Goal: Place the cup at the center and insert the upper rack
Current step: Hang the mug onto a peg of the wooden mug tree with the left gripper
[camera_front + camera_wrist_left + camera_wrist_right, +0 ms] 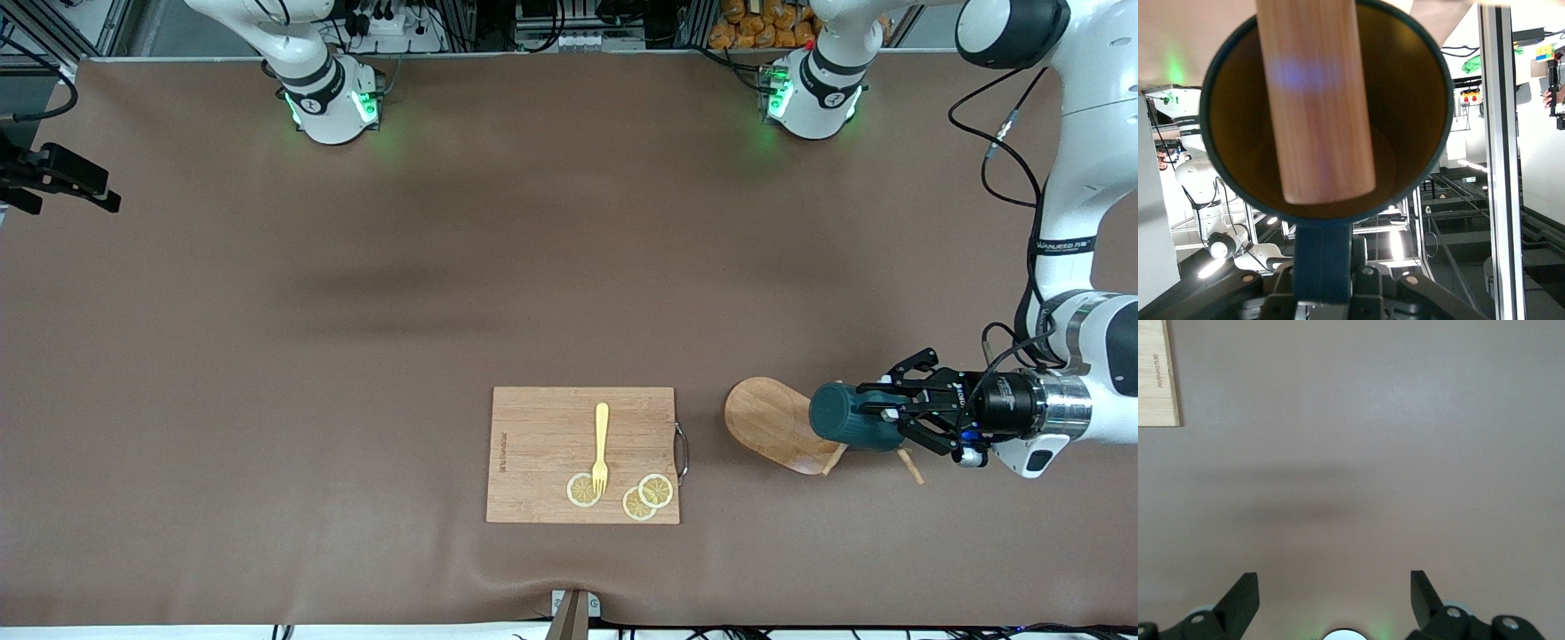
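**Cup gripped sideways over the upright mug tree**

Cutting board (582, 453) is the landmark: it lies near the front camera's edge of the table (356, 356) and carries a yellow fork (601, 447), whose tines rest on one of three lemon slices (582, 490).

Beside the board, toward the left arm's end of the table, the upper rack (769, 422) stands upright, its oval base flat on the table. The cup (849, 418) is held on its side well above that base, and the left gripper (889, 416) is clenched on the cup's handle.

Only the left wrist view looks into the cup's mouth (1328, 110): the yellowish-brown inside is filled by the rack's round wooden post (1315, 100), which runs in through the rim. The front view shows just the cup's teal outside, with thin pegs (909, 466) poking out of the rack beneath the gripper.

Right gripper (1335, 603) appears at the left edge of the front view; its own wrist view shows the fingers (1241, 600) spread wide, holding nothing, over bare table with a corner of the board (1157, 373) at the frame's edge. That arm waits.
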Tool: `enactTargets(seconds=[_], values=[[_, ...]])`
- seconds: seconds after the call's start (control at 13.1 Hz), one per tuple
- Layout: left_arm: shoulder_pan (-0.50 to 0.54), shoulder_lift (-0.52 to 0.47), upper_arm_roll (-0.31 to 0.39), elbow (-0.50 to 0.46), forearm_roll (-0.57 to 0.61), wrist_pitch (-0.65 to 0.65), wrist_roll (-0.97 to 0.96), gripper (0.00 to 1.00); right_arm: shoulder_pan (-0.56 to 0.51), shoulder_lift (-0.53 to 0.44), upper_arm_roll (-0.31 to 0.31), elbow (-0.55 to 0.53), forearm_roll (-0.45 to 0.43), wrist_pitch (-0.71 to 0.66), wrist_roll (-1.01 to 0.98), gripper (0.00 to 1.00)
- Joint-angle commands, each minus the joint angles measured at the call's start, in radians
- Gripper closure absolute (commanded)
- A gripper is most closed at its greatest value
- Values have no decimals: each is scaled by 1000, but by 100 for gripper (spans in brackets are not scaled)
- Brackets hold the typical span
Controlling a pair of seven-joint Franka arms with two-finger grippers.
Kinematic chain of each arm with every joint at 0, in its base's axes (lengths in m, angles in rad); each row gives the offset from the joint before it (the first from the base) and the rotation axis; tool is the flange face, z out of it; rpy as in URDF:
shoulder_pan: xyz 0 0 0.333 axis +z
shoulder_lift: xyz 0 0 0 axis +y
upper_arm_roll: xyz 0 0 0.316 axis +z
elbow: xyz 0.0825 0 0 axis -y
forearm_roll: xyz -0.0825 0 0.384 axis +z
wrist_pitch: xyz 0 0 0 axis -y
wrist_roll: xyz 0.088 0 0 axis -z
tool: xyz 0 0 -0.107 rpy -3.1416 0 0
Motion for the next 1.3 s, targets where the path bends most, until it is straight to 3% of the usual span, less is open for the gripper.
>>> enactTargets(seconds=[0.0, 1.22], values=[[-9, 20, 7, 24, -9, -4, 19, 100, 2, -13, -1, -3, 12, -10, 14, 0], [-46, 23, 30, 18, -6, 16, 27, 100, 4, -15, -1, -6, 12, -10, 14, 0]])
